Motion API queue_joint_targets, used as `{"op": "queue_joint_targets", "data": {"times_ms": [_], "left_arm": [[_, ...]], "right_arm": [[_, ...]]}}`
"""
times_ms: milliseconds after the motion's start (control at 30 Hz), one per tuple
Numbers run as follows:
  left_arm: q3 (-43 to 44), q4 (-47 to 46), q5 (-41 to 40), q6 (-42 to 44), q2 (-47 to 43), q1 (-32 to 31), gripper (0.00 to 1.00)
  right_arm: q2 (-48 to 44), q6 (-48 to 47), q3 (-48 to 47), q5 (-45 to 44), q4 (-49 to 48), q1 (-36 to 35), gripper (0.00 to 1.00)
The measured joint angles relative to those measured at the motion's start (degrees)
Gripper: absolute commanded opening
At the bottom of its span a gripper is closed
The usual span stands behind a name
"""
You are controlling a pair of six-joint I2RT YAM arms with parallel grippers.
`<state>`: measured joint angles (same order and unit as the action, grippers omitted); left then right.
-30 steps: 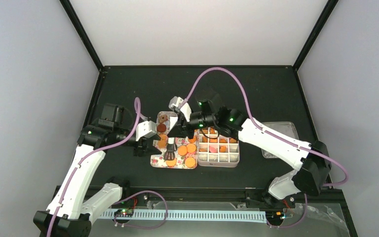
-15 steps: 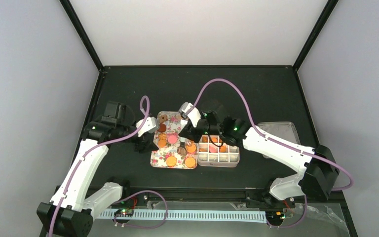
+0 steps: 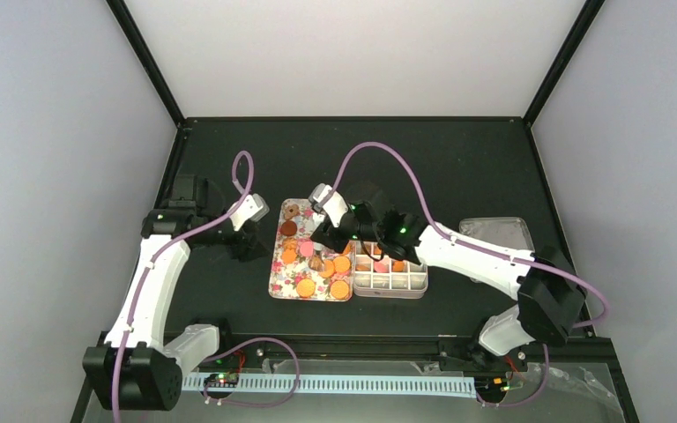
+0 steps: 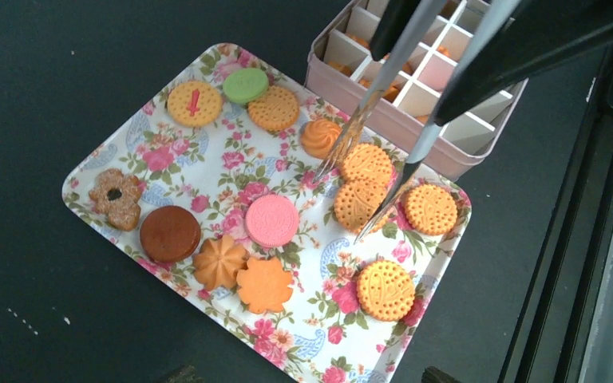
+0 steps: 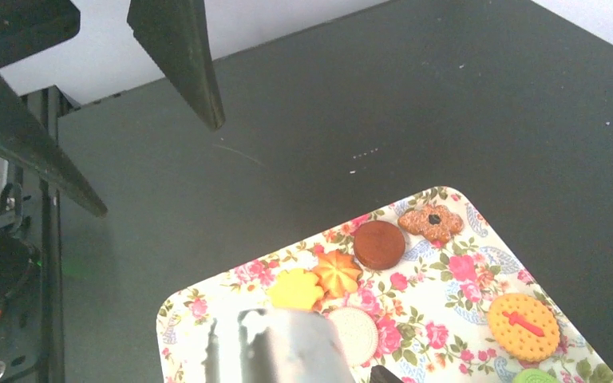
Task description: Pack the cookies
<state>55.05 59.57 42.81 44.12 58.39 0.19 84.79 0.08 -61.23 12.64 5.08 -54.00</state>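
The cookies (image 4: 357, 203) lie flat in a single layer on the flowered tray (image 4: 160, 155). More sit in cells of the divided box (image 4: 391, 128), which stands just beside the tray's edge at two o'clock in the left wrist view.

They look small, light and stiff, and are probably brittle at the rim. The glossy tray may let them skate sideways under a push. The best hold is likely across the disc, on opposite edges, with a gentle squeeze. The ridged golden ones should grip better than the smooth pink or brown ones. Two golden rounds on the tray's three o'clock side touch each other, so lifting one may drag its neighbour.

The metal tongs (image 4: 350, 132) reach in from one o'clock, their forked tips spread and straddling that touching pair. Whether the tips touch the cookies or hang just above them I cannot tell.

In the top view, the right gripper (image 3: 333, 240) is clamped on the tongs' upper end, above the tray's two o'clock part. The left gripper (image 3: 247, 249) is released, with nothing between its spread jaws. It hangs over the table (image 3: 212, 291) at nine o'clock of the tray, well apart from every cookie.
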Motion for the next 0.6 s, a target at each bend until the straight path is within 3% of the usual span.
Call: {"op": "queue_joint_targets", "data": {"times_ms": [500, 600], "left_arm": [[0.3, -0.7, 2.4, -1.6, 3.2, 2.1, 0.78], [0.6, -1.0, 2.7, -1.9, 3.1, 2.1, 0.79]], "right_arm": [[3.0, -2.4, 1.3, -2.6, -1.2, -2.4, 0.41], [3.1, -2.7, 1.3, -2.8, -1.2, -2.9, 0.36]]}}
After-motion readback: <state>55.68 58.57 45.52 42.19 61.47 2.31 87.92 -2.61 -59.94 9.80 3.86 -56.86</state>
